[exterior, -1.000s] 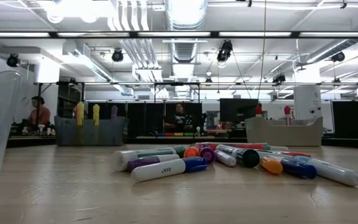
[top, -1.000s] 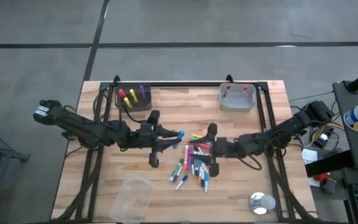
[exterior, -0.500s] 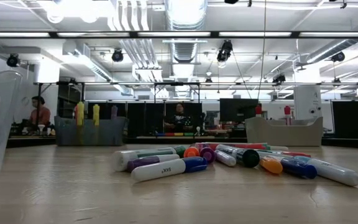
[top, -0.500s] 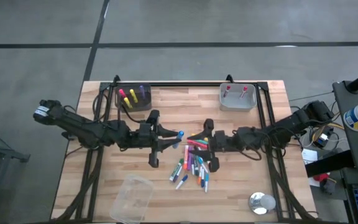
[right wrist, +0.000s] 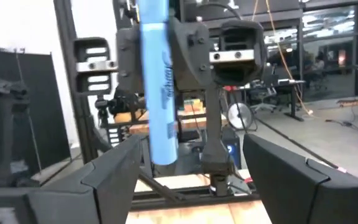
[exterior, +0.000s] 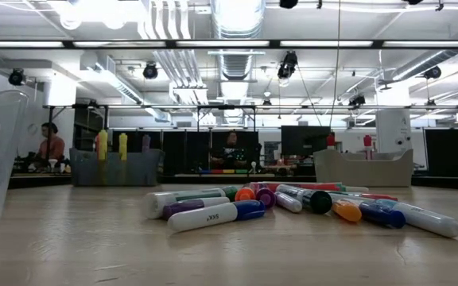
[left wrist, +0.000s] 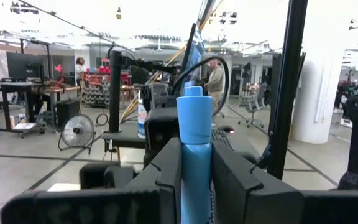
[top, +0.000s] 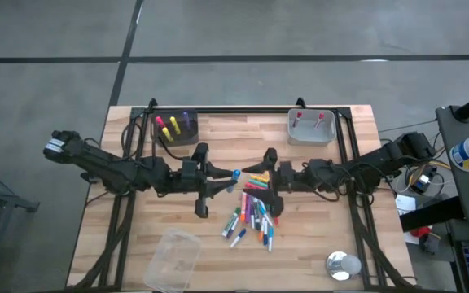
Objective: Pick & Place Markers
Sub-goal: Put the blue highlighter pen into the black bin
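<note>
A big workshop hall with bright ceiling lights stretches behind the wooden table (top: 218, 138), and a person sits far off at the left of the low view. Landmark here is the heap of markers (top: 252, 213) lying loose around the middle of the table, capped pens in pink, purple, green, blue and orange, some white-barrelled. Just to the left of the heap, the left pincer (top: 228, 181) grips a blue marker (left wrist: 195, 163), fingers (left wrist: 170, 171) pressed against its barrel on both sides, the cap poking out past the tips. Right beside the heap's far edge, the right pincer (top: 266, 172) faces it, jaws spread wide and empty, with that blue marker straight ahead in its wrist view. Beyond the heap to the left stands a dark bin (top: 176, 129) with pink, yellow and purple markers upright in it. Beyond to the right sits a grey bin (top: 311, 129) holding two red-tipped ones. Nearer than the heap, to the left, lies a clear plastic bin (top: 172, 259).
</note>
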Robot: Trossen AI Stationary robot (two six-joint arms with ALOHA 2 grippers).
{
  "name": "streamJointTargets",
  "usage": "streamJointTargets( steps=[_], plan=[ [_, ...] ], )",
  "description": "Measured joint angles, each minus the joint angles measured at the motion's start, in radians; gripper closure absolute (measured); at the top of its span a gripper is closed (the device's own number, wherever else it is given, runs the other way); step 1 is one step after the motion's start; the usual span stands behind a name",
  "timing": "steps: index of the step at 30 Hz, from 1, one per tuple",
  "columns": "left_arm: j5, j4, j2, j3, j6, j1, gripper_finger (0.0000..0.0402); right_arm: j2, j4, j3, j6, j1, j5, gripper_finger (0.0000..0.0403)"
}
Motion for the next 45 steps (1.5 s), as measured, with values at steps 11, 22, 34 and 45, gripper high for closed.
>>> streamJointTargets(
  steps=[11,22,34,45],
  plan=[
    [0.0,0.011,0.0,-0.014,0.004,0.002,0.0339,0.136,-0.003,0.117,-0.034,-0.007,-0.01,0.0148],
    [0.0,0.005,0.0,-0.018,0.02,0.002,0.0339,0.159,-0.037,0.155,-0.056,-0.007,-0.025,0.0181],
    [-0.002,0.005,0.0,-0.027,0.02,0.002,0.0339,0.159,-0.059,0.154,-0.065,-0.007,-0.025,0.0277],
    [-0.053,-0.008,-0.001,-0.027,-0.027,0.002,0.0321,0.159,-0.068,0.154,-0.062,-0.007,-0.023,0.0334]
  ],
)
